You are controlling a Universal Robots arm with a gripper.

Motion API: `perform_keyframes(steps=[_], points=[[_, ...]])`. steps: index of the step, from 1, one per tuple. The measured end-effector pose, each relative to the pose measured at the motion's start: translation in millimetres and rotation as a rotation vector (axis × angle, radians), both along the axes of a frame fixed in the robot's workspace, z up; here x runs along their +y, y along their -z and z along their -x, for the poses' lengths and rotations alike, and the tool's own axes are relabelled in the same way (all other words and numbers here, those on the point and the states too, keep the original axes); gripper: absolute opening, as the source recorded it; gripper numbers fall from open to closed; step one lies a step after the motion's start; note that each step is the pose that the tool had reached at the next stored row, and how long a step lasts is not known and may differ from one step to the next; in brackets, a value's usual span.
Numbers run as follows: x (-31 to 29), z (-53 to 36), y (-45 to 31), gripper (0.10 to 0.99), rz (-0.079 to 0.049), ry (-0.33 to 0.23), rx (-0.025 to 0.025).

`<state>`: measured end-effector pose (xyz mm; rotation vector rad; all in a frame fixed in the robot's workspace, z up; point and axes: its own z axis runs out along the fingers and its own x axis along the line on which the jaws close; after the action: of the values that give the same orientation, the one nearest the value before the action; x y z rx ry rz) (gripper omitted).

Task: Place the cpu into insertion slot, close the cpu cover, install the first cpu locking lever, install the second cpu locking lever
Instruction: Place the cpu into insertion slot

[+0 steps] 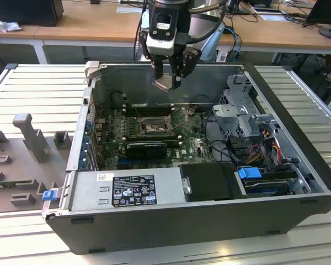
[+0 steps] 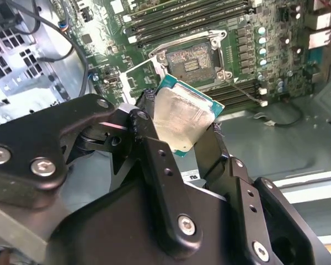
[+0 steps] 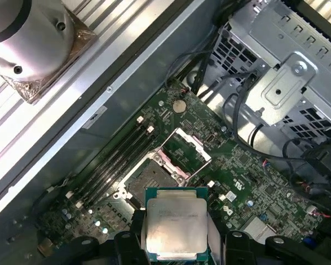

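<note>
Silvery cpu [image 2: 182, 118] pinched in my gripper [image 1: 166, 81], above case [image 1: 171, 218]; open insertion slot [image 2: 190, 58] lies below, slightly nearer, well apart.

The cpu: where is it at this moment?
In the exterior view the cpu is clamped in the gripper, in the air above the open computer case, not yet in the insertion slot.
</note>
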<state>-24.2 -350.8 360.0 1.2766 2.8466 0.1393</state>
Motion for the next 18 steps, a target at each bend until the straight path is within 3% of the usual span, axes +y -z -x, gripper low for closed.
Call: perform_keyframes(steps=[18], points=[[0.1,0.0,1.4,0.533,0.000,0.184,0.0001]])
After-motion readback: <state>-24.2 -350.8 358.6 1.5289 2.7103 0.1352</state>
